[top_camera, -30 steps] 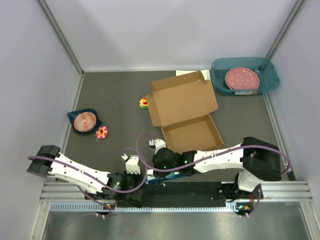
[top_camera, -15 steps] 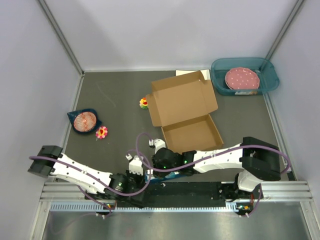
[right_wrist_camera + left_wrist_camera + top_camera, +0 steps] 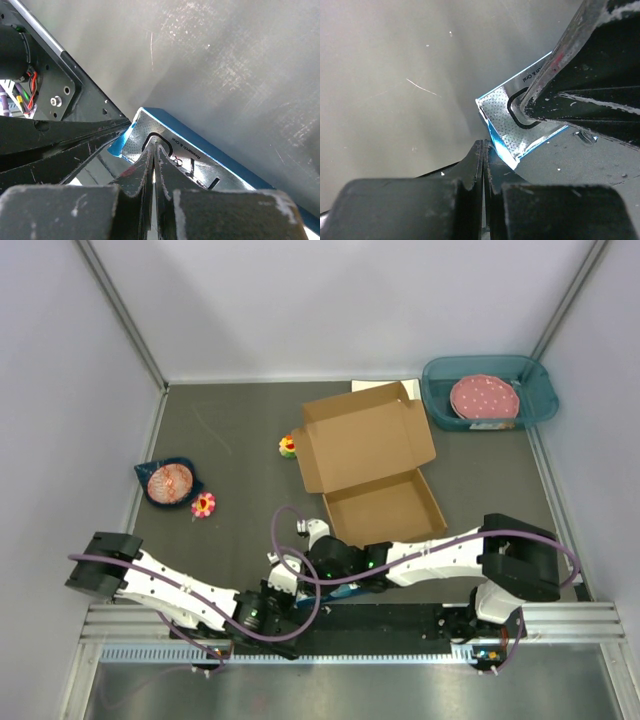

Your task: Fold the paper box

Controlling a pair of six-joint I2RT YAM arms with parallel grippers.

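Note:
The paper box (image 3: 372,466) is brown cardboard and lies opened out in the middle of the table, its shallow tray nearer me and its lid flat behind. It does not show in either wrist view. Both grippers are low at the table's near edge, in front of the box. My left gripper (image 3: 289,588) (image 3: 484,145) is shut with nothing in it, its tip just beside a small blue and silver carton (image 3: 515,125) (image 3: 200,155). My right gripper (image 3: 302,585) (image 3: 154,145) is shut too, its tips pressed onto that carton's silver face.
A teal bin (image 3: 437,390) holding a pink spotted plate (image 3: 484,398) stands at the back right. A dark blue bowl (image 3: 168,481) sits at the left, with flower toys (image 3: 203,504) (image 3: 288,446) nearby. A white sheet (image 3: 375,386) lies behind the box. Walls enclose three sides.
My left arm has shifted only slightly, keeping its shut gripper beside the right gripper at the small carton. The right arm and the paper box have stayed put.

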